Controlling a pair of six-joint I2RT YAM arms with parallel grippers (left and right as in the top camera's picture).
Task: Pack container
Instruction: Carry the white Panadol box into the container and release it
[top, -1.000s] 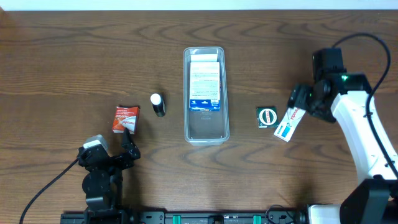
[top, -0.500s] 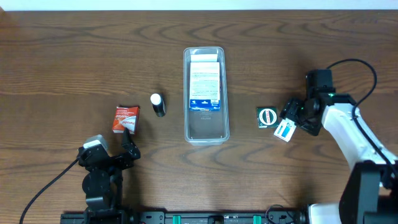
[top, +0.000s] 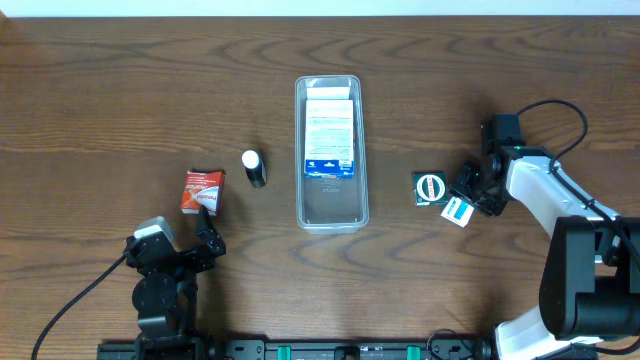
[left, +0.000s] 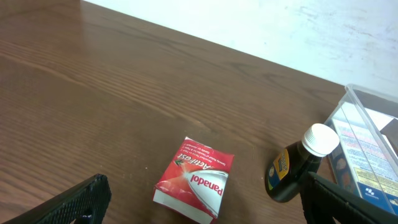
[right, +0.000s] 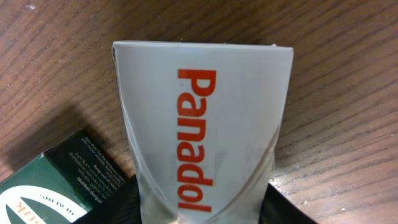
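Note:
The clear plastic container (top: 331, 152) lies long and narrow at the table's middle, with a white and blue box (top: 329, 132) inside; its corner shows in the left wrist view (left: 370, 99). My right gripper (top: 468, 198) is closing on a white Panadol box (right: 202, 137), which also shows overhead (top: 458, 209), on the table beside a green box (top: 429, 189); the green box also shows in the right wrist view (right: 50, 186). My left gripper (top: 205, 238) is open and empty, just short of a red Panadol box (left: 194, 179) and a dark bottle with a white cap (left: 300, 163).
The red box (top: 202, 189) and the bottle (top: 254, 167) lie left of the container. The table's far edge meets a white wall (left: 280, 31).
My right gripper has drawn in and come down to the white Panadol box, close beside the green box. The left arm has not moved.

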